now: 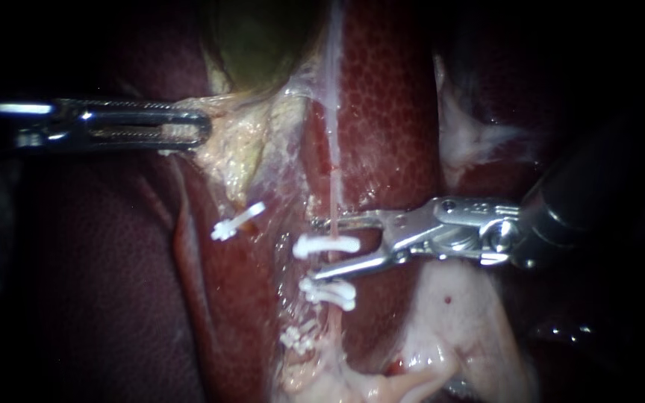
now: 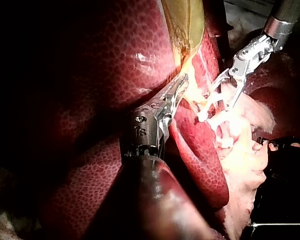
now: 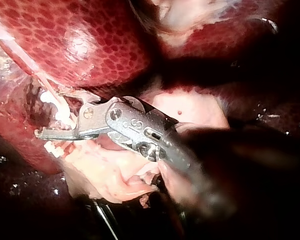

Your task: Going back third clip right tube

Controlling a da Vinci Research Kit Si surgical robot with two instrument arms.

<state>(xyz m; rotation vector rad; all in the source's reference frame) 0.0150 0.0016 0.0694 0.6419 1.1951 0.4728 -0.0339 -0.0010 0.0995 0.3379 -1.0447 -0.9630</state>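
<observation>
My right instrument (image 1: 316, 248) comes in from the right with its jaws open around the thin pink right tube (image 1: 334, 198). A white clip (image 1: 326, 244) sits across that tube between the jaws, touching neither. A second clip (image 1: 330, 292) lies just below it, and a third (image 1: 296, 339) lower still. Another clip (image 1: 237, 222) sits on the left tube. My left instrument (image 1: 188, 130) is shut on yellowish tissue (image 1: 237, 142) under the gallbladder (image 1: 255, 37). In the left wrist view that instrument (image 2: 176, 90) holds the same tissue. The right wrist view shows my right instrument (image 3: 49, 127) beside the clip (image 3: 60, 114).
Dark red liver (image 1: 386, 112) lies behind the tubes and to both sides. Pale fatty tissue (image 1: 449, 321) spreads under the right instrument's shaft. My right instrument (image 2: 225, 92) shows in the left wrist view, open near the clips.
</observation>
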